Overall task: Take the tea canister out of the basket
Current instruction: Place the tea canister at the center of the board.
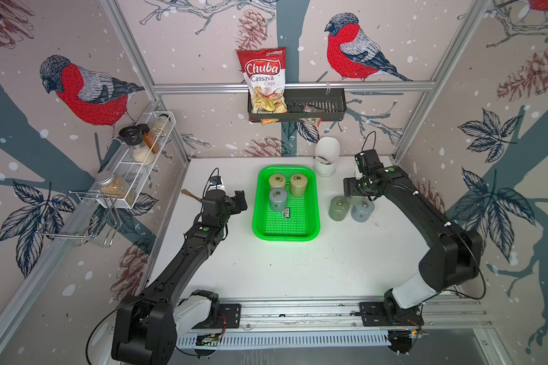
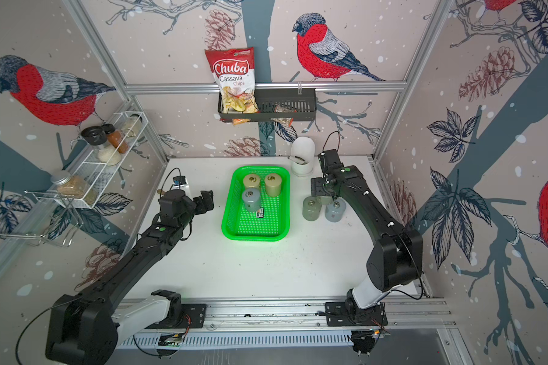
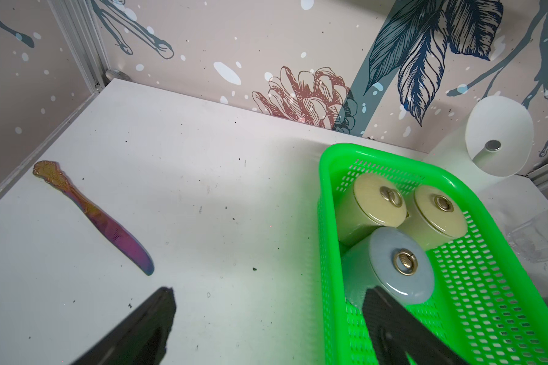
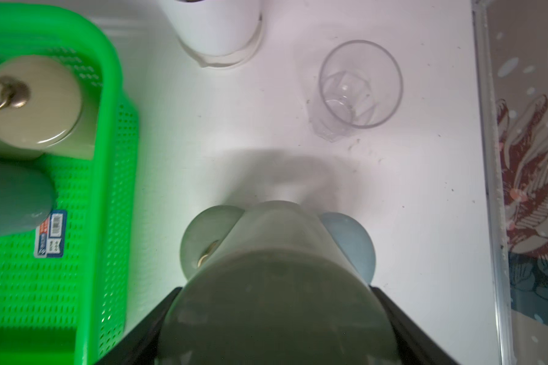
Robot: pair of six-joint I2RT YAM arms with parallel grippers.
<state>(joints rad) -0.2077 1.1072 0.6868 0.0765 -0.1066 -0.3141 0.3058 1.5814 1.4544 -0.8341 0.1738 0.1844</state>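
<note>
Presently the right gripper [image 4: 274, 292] is closed on a grey-green tea canister [image 4: 276, 249], clamped across its body. It is held outside the basket [image 1: 285, 237], over the table [image 1: 298, 268] on the right arm's side, evidently to join the two canisters [image 1: 339, 208] standing there. Two canisters [image 1: 278, 199] stand at the basket's far end, a third in front of them. The left gripper [image 3: 269, 297] has its jaws apart and empty, beside the basket's rim on the left arm's side, judged to be idle. The held canister's base is clear of the table. Its lid shows large at the bottom of the right wrist view, and in both top views the gripper covers most of it.
</note>
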